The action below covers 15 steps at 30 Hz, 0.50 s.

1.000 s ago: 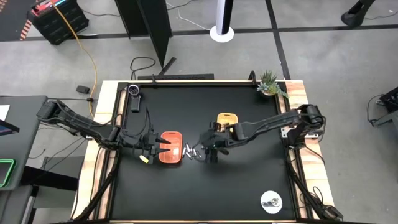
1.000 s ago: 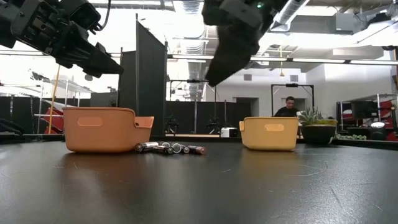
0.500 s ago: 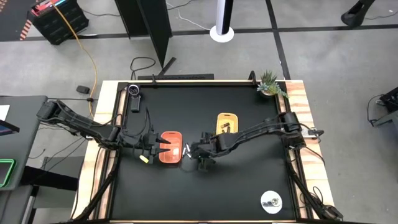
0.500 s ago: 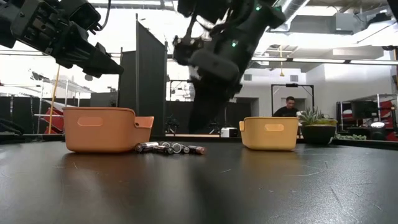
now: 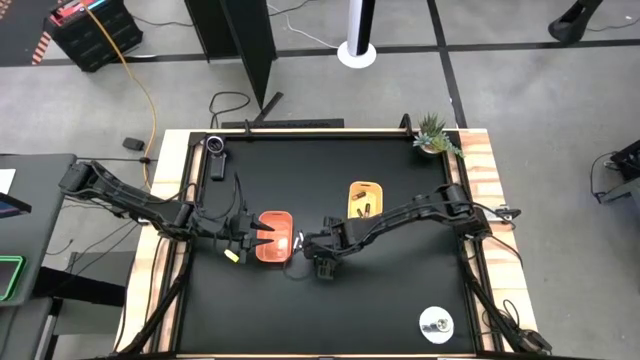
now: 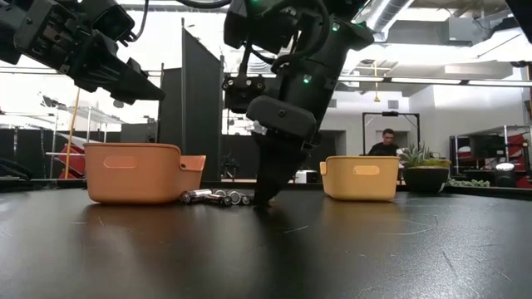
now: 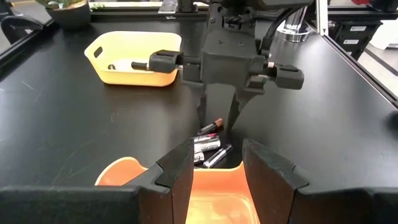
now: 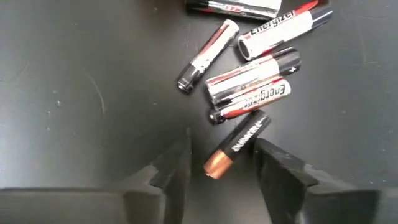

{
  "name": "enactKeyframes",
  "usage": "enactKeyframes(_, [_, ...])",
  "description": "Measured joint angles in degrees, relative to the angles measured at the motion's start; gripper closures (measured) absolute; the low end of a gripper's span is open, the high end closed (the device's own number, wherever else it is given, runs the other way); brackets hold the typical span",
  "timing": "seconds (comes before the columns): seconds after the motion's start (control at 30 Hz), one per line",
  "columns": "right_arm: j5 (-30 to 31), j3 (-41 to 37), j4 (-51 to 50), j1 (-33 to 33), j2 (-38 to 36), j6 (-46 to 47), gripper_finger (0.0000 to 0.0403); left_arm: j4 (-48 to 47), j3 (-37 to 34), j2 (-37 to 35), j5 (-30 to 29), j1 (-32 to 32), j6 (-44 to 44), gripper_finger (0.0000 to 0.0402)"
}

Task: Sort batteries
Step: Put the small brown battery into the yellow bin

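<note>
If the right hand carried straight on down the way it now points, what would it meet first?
Most likely the copper-tipped battery lying between the right hand's open fingers, at the edge of the pile; then the table.

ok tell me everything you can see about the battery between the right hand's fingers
The battery is a small black cylinder with a copper-coloured end and Duracell lettering. It lies flat on the black table, angled, at the edge of the battery pile, its black end against a silver Energizer cell. The right hand straddles it, fingers not visibly clamping.
</note>
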Motion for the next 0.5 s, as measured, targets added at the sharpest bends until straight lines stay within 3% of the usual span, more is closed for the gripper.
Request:
enactKeyframes(0.3, [0.0,0.0,-1.6,-1.1,0.1,0.0,0.0370,0.0,0.0,0.0,0.0,0.0,0.0,0.0270])
enactKeyframes(0.5, [0.0,0.0,-1.6,-1.1,0.1,-0.7,0.0396,0.0,0.0,0.0,0.0,0.0,0.0,0.0270])
